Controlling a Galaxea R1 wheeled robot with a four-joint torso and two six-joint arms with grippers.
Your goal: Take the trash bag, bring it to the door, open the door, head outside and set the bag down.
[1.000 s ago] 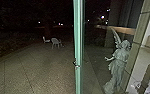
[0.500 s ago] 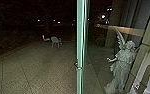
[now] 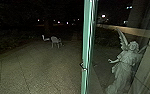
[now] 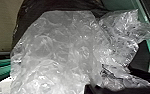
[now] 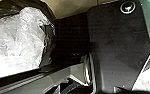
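In the head view the glass door's green edge (image 3: 87, 45) stands upright right of centre, with a small metal fitting on it. Clear crinkled plastic (image 4: 58, 45) of the trash bag fills much of the left wrist view, with black bag film (image 4: 63, 5) behind it. The same bag's clear plastic (image 5: 18, 42) and dark film (image 5: 44, 7) appear in the right wrist view, beside the robot's own dark plate. How the grippers' fingers stand cannot be made out.
A pale winged statue (image 3: 126, 65) stands behind the glass at the right, near a stone pillar (image 3: 148, 67). Paving (image 3: 41, 70) stretches ahead and to the left, with white chairs (image 3: 55, 42) farther out in the dark.
The head camera's picture has shifted: the door edge and the statue now lie farther right in it, and the pale area at the far right has left it.
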